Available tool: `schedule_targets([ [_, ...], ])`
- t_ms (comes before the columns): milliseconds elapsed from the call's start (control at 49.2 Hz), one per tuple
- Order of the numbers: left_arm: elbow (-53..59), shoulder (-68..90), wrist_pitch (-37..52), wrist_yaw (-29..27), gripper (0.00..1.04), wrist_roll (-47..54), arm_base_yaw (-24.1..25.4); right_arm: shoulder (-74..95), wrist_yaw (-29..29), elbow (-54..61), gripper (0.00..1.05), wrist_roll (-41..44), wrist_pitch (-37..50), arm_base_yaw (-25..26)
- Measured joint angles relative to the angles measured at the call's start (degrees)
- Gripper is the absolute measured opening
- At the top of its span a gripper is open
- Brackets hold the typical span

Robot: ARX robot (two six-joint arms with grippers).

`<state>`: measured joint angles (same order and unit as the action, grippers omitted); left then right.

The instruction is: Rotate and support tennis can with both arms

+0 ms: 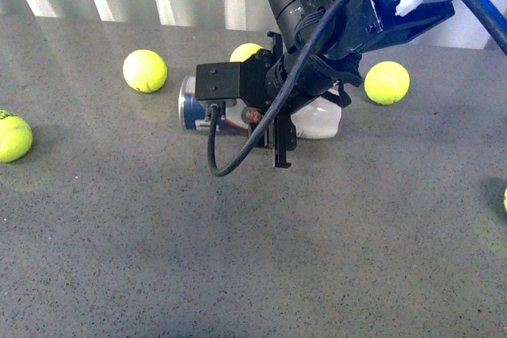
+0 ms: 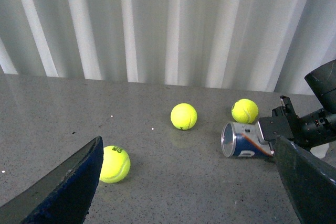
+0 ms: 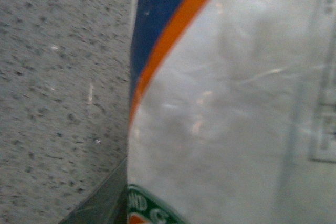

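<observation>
Right pincer (image 1: 278, 131) over navy-and-orange-labelled tennis can (image 1: 198, 108), grip unclear; left pincer (image 2: 189, 184) released.

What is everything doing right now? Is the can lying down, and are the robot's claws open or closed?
tennis can: lying on its side on the table.
right gripper: down at the can's middle; open or shut cannot be told.
left gripper: open, holding nothing.
tennis balls: lying loose on the table, apart from both grippers.
</observation>
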<state>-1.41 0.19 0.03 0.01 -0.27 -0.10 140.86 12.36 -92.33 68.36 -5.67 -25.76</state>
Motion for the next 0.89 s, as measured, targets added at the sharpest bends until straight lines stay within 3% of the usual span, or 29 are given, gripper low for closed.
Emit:
schedule_targets([
  [325,0.0,0.0,0.0,0.0,0.98,0.0,0.0,-4.5,2.9,7.3,0.99,-3.2,2.4,-0.3],
  [671,0.0,0.0,0.0,0.0,0.98,0.0,0.0,-15.2,7.4,16.2,0.98,-10.7,7.5,0.1],
  [894,0.0,0.0,0.0,0.0,0.98,0.0,0.0,-24.1,9.5,22.6,0.98,-23.8,12.3,1.6],
])
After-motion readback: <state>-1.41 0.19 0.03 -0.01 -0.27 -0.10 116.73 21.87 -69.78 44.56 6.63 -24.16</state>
